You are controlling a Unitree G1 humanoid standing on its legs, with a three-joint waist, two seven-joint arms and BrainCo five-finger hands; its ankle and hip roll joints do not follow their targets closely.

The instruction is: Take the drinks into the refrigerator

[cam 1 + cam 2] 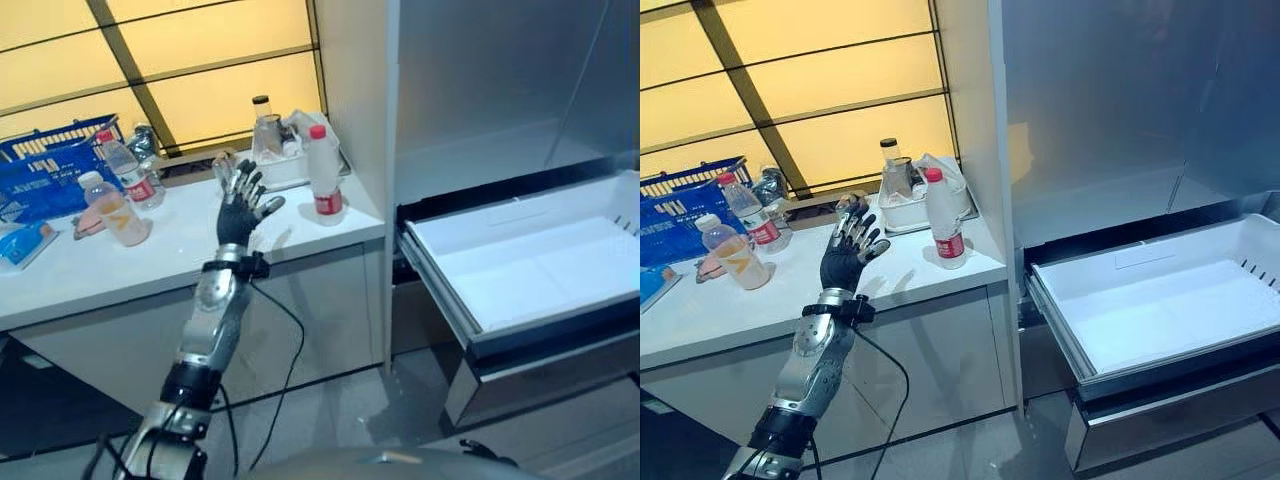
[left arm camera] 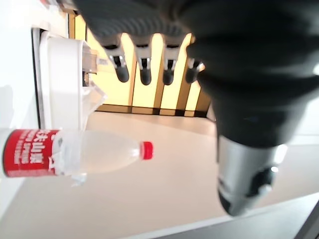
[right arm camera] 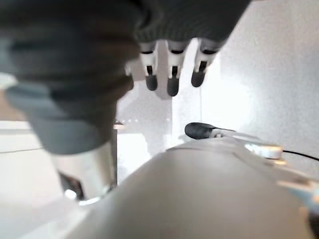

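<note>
L hand (image 1: 238, 210) raised, fingers spread, holding nothing
Clear plastic red-capped water bottle (image 1: 324, 176) upright on white counter (image 1: 180, 250), centre frame, just right of hand, apart; R hand (image 3: 172, 69) fingers straight, empty

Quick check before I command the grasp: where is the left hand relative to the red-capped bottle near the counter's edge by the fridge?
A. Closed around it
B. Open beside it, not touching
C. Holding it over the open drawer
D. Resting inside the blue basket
B. The left hand is raised with straight fingers over the counter, apart from the upright red-capped bottle, which stands on its own.
</note>
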